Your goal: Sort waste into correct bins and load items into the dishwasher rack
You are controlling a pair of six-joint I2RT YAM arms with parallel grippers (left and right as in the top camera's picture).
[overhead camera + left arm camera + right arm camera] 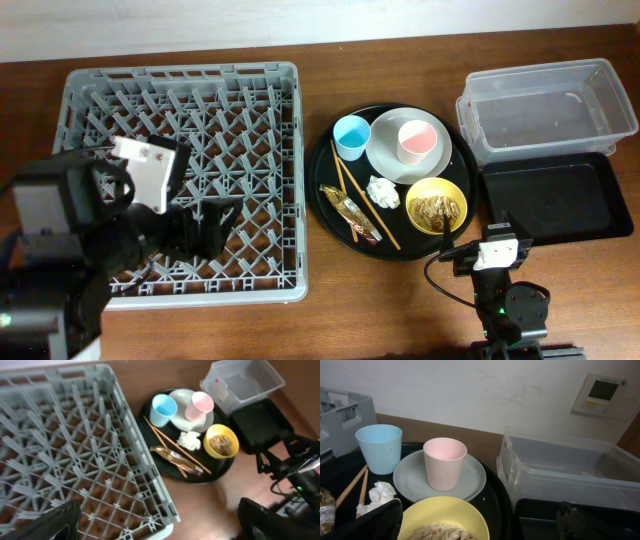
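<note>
- On the round black tray (322,160) stand a smooth light-blue cup (351,136), a pink cup (418,141) on a pale grey plate (385,158), and a glossy yellow bowl (416,193) of beige food scraps (440,209).
- Also on it lie a crumpled white tissue (383,191), a crinkled gold-brown wrapper (350,212) and thin wooden chopsticks (362,200).
- Left of the tray sits the grey lattice rack (180,90); the left gripper (212,226) hangs over it, jaws spread, empty.
- Right of the tray, a clear tub (545,110) and a shallow black rectangular tray (555,200) rest on the wooden worktop (380,310).
- The right gripper (455,250) is at the tray's edge beside the bowl, jaws spread, empty.
</note>
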